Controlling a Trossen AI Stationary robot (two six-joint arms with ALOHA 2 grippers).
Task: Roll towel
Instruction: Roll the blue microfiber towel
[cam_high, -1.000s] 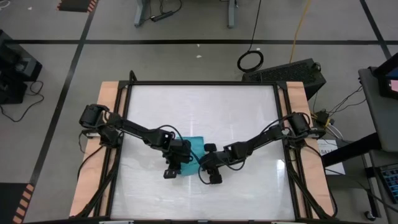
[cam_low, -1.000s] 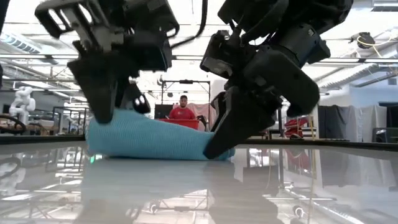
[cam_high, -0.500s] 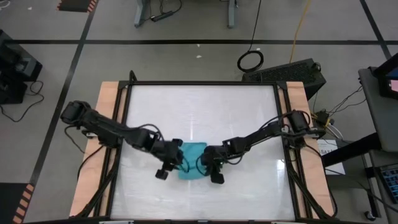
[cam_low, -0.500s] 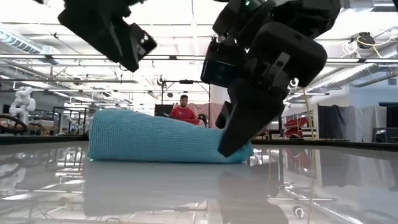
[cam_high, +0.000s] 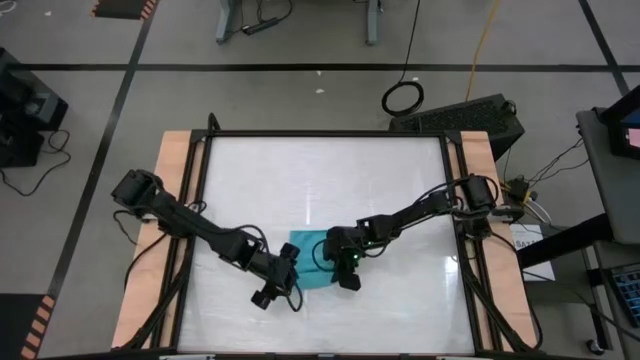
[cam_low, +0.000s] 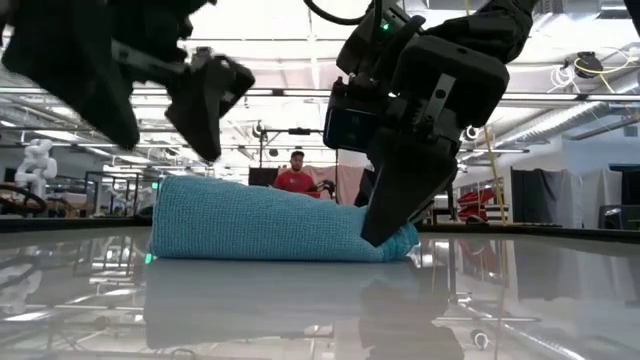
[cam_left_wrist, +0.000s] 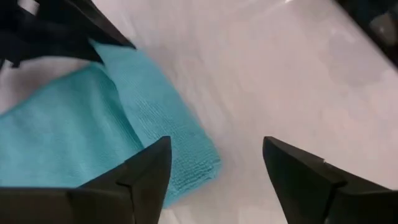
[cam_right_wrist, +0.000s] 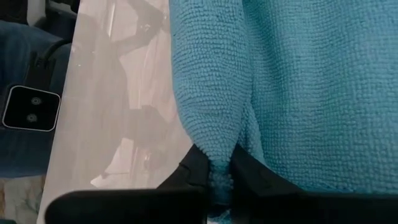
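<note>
The turquoise towel lies in a thick folded bundle on the glossy white table, near its middle. In the low view the towel rests on its underside. My right gripper stands at the bundle's right end and is shut on it. My left gripper hangs open above and in front of the bundle's left end, touching nothing. In the left wrist view its fingers stand wide apart over the bare table beside the towel's corner. My right gripper pinches a raised fold of the towel between its two fingers, at the bundle's right end. The fingers slant down from the table's right side. The towel lies on the table, bunched up at the pinch.
A black frame borders the table, with wooden boards along the left and right sides. Bare table lies on the far side and near side of the towel. Beyond the table a person in red sits in the room.
My left gripper has opened, let go of the towel's left end, risen and drawn toward the table's near edge while rolling its wrist. My right gripper has shut on the towel's right end and rolled its wrist. The bundle has shifted a little toward the near edge.
</note>
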